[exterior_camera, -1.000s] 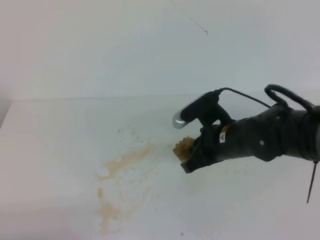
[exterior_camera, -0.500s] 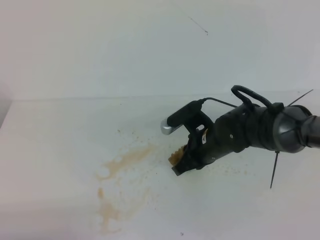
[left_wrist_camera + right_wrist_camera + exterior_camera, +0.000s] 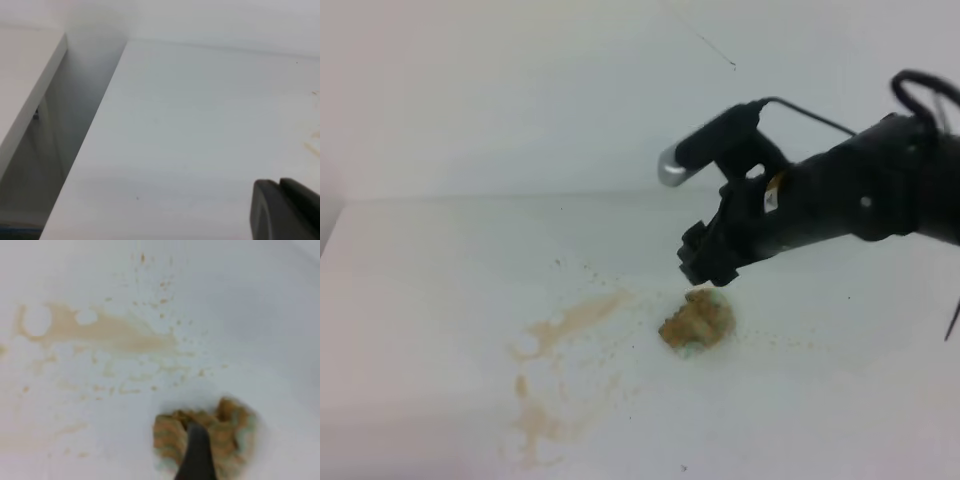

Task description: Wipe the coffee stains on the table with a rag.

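rag lying free on the table, right gripper raised above it

the rag (image 3: 697,320) sits on the white table (image 3: 430,300), just right of the coffee stains (image 3: 565,325) and apart from them. the right gripper (image 3: 705,258) hovers over it with its fingers spread and holding nothing. whether the left gripper (image 3: 285,210) is open or closed cannot be told.

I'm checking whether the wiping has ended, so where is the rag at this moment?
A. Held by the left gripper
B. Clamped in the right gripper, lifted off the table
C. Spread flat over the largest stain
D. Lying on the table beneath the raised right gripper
D: the rag lies loose on the table, with the right gripper lifted clear above it, jaws apart and empty.
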Tool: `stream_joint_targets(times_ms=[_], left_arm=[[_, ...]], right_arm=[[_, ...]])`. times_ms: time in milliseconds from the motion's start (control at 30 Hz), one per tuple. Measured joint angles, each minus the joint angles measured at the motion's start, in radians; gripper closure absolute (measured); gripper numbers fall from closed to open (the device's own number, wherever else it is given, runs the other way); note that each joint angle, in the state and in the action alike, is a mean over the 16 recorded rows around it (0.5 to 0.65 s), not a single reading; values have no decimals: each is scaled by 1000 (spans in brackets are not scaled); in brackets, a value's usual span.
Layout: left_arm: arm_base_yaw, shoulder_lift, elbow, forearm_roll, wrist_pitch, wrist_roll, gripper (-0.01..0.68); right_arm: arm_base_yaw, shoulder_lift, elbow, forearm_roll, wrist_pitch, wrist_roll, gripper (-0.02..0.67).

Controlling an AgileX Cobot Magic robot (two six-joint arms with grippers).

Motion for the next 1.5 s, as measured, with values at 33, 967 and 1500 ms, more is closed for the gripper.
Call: stream_joint_targets(times_ms=[33, 967, 1500], left_arm=[[0, 0, 0, 0, 0, 0, 672], [0, 0, -28, -1, 0, 0, 672], [-1, 0, -31, -1, 1, 0, 672]], right_arm=[[0, -31, 1, -8, 25, -3, 211], [0, -904, 681, -454, -205, 445, 645], [1, -876, 810, -744, -587, 558, 645]])
